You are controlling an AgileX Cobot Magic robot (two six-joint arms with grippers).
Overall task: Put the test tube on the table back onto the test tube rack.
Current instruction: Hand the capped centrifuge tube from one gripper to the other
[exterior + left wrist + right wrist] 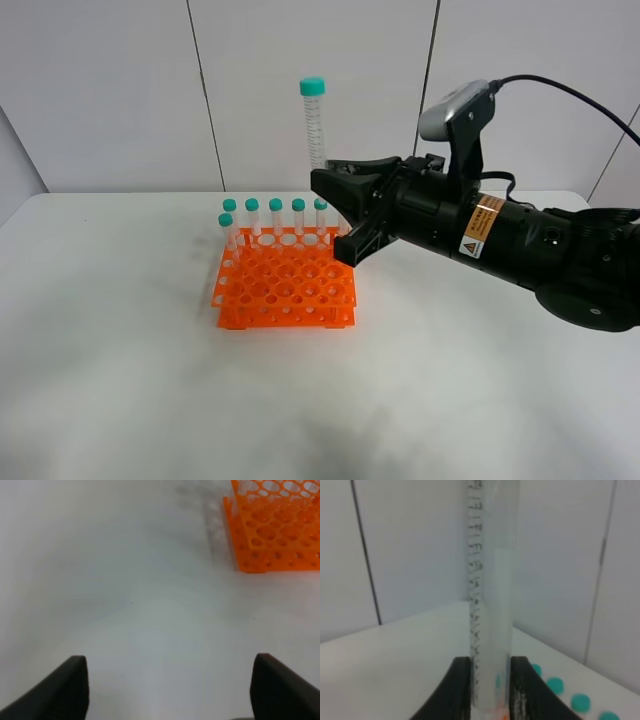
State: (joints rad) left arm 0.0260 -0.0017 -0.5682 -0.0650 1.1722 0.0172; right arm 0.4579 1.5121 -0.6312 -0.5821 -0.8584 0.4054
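Right gripper [325, 182] clamps clear, teal-capped, graduated test tube [314, 125] upright; left gripper [170, 687] spread wide.

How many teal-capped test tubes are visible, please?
7 tubes: one upright in the right gripper, five along the rack's back row, one in front at the left end; the gripper may hide others.

The tube [315, 125] loses its tip behind the right gripper [325, 182] — its cap is cropped in that wrist's view, the rack [275, 530] in the left's.
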